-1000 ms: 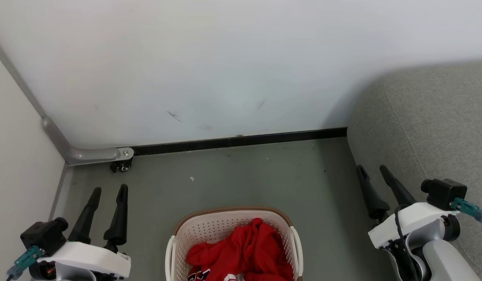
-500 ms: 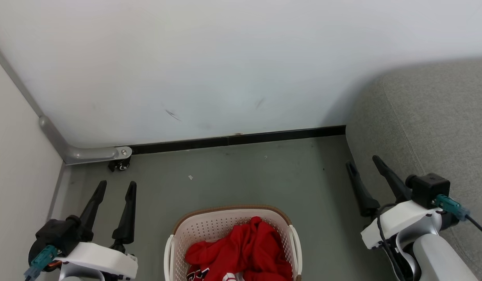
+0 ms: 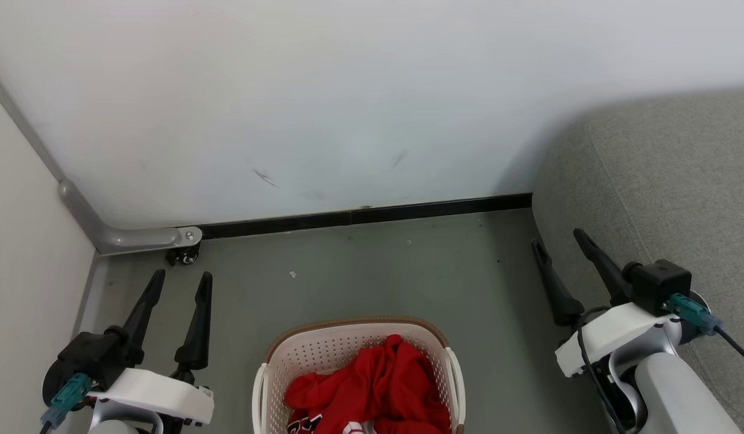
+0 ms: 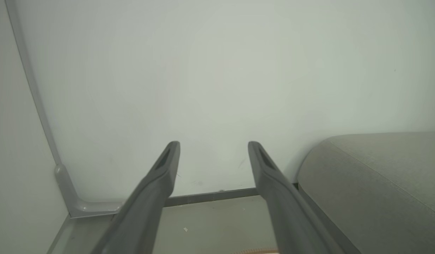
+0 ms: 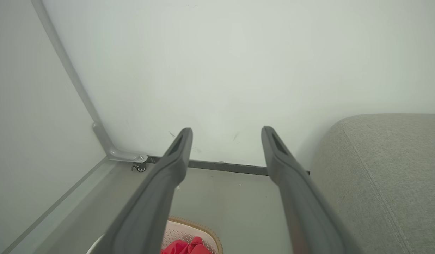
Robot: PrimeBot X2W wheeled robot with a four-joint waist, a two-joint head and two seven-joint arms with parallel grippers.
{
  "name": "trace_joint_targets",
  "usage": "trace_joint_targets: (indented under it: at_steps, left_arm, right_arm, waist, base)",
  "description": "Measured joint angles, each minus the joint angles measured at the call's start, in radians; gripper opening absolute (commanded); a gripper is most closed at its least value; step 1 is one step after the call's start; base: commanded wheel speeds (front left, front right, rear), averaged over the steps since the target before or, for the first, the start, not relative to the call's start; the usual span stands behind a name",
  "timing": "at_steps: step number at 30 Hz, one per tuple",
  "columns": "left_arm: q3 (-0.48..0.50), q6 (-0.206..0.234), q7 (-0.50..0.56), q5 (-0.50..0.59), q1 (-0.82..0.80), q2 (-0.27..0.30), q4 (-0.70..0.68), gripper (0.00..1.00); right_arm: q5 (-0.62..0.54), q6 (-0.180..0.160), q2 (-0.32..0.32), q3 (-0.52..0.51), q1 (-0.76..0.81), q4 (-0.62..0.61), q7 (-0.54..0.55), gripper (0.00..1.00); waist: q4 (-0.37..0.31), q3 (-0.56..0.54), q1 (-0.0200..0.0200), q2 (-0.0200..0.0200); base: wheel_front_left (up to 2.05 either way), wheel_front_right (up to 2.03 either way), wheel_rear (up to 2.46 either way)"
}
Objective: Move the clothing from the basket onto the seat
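Red clothing [image 3: 372, 386] lies bunched inside the cream basket [image 3: 324, 352] on the floor at the bottom centre of the head view; a white-trimmed patch peeks out at its lower edge. The grey seat [image 3: 667, 193] fills the right side. My left gripper [image 3: 180, 276] hovers open to the left of the basket, fingers pointing at the wall. My right gripper [image 3: 558, 239] is open to the right of the basket, close to the seat's side. The right wrist view catches the basket rim [image 5: 203, 225] and a bit of red clothing [image 5: 184, 247] below the open right gripper [image 5: 227, 129].
A white wall [image 3: 348, 108] with a black skirting strip [image 3: 372, 216] stands just beyond the basket. A grey metal frame leg with a small caster [image 3: 185, 253] sits in the left corner beside a pale panel [image 3: 28, 259]. Grey floor [image 3: 378, 271] lies between basket and wall.
Both grippers have moved up and forward in the head view, the left one more to the right. The basket and clothing stay put; both grippers remain open.
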Motion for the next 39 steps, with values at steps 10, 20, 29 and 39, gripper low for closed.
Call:
trace_joint_targets:
  at_steps: [10, 20, 29, 39]
  left_arm:
    - [0.002, 0.0, 0.0, 0.014, 0.0, -0.004, 0.004, 1.0]
    - [-0.04, 0.0, 0.0, 0.017, 0.003, -0.004, 0.034, 1.0]
    - [-0.096, 0.0, 0.0, 0.021, 0.003, -0.002, 0.056, 1.0]
    - [-0.161, 0.0, 0.0, 0.034, -0.005, 0.009, 0.074, 1.0]
  right_arm:
    - [-0.01, 0.0, 0.002, 0.0, 0.0, -0.002, 0.0, 1.0]
    - [-0.01, 0.0, 0.006, -0.004, 0.0, -0.013, 0.0, 1.0]
    - [-0.009, 0.0, 0.007, -0.019, -0.006, -0.03, -0.001, 1.0]
    - [-0.009, 0.0, 0.008, -0.025, -0.063, -0.059, -0.001, 1.0]
  waist:
    - [0.002, -0.004, 0.0, 0.0]
    - [0.002, 0.007, -0.0001, 0.0]
    - [-0.003, 0.035, -0.0001, 0.0]
    - [-0.015, 0.086, -0.0001, 0.0]
  base:
    - [0.0, 0.0, 0.0]
    - [0.0, 0.0, 0.0]
    - [0.0, 0.0, 0.0]
    - [0.0, 0.0, 0.0]
